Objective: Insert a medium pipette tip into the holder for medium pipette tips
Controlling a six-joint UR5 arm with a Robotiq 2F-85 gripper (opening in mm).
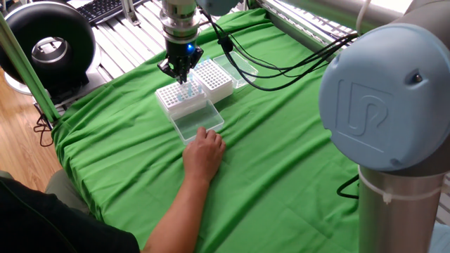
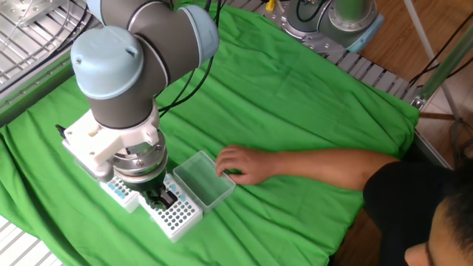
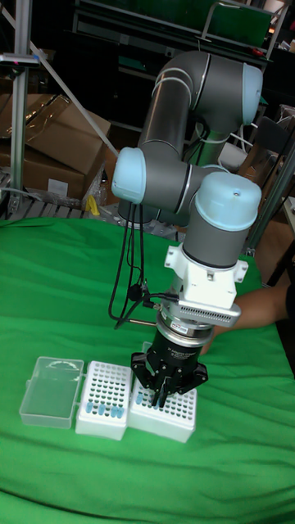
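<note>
Two white racks stand side by side on the green cloth. The taller block with a dense grid of holes is the holder for medium pipette tips (image 1: 213, 79) (image 2: 118, 192) (image 3: 102, 399); blue tips sit in its front rows. My gripper (image 1: 180, 76) (image 2: 161, 198) (image 3: 162, 391) hangs just above the lower rack (image 1: 176, 100) (image 2: 176, 216) (image 3: 168, 416) beside it, fingers pointing straight down and drawn together. A medium pipette tip between the fingers is too small to make out. Some blue tips show in the lower rack under the gripper.
A person's hand (image 1: 204, 153) (image 2: 240, 164) rests on the lower rack's open clear lid (image 1: 197, 121) (image 2: 204, 179). The holder's clear lid (image 1: 238, 67) (image 3: 51, 391) lies open on its far side. Black cables (image 1: 281, 67) trail over the cloth behind the racks.
</note>
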